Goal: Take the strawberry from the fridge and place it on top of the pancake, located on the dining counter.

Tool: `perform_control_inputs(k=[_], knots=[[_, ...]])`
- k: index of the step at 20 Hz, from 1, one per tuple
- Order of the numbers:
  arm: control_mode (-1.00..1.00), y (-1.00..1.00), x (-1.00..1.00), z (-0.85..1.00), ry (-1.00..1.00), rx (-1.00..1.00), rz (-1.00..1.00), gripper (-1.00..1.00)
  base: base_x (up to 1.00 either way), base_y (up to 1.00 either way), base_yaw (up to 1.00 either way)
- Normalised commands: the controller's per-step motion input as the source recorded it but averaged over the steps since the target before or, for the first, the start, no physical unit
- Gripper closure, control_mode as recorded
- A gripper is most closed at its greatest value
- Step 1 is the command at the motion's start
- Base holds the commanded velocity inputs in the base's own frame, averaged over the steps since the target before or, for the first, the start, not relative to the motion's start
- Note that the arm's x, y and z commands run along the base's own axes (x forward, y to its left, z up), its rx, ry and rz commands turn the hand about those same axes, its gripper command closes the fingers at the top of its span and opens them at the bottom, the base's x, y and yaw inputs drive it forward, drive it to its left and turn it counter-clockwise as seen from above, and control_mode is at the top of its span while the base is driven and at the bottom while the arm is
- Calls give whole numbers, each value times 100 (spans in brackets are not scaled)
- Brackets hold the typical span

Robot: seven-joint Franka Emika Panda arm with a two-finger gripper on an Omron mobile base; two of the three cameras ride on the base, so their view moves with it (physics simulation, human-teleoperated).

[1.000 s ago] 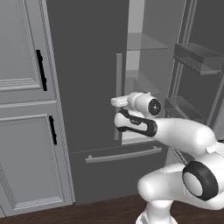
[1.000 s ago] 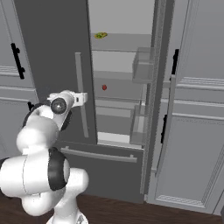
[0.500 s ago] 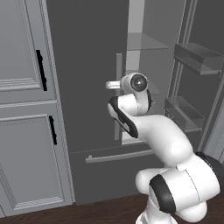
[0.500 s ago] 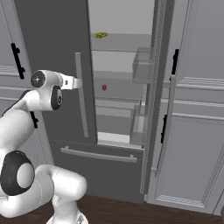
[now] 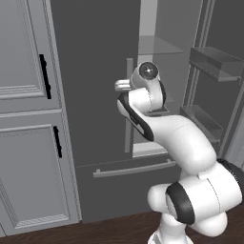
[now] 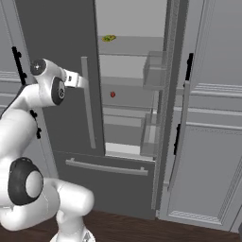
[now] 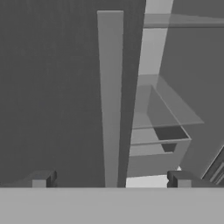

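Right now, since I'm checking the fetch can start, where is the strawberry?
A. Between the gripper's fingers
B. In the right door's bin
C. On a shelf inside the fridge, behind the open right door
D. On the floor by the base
C: the strawberry rests on a shelf inside the fridge, apart from the open gripper.
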Motion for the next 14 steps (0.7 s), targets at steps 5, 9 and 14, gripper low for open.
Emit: perform_control_inputs(k=[5,9,14], knots=[[-100,-29,14,-1,3,7,6,-100,0,0,0],[-100,0,58,1,11,3,0,-100,0,0,0],[-100,1,51,0,9,0,0,-100,0,0,0]])
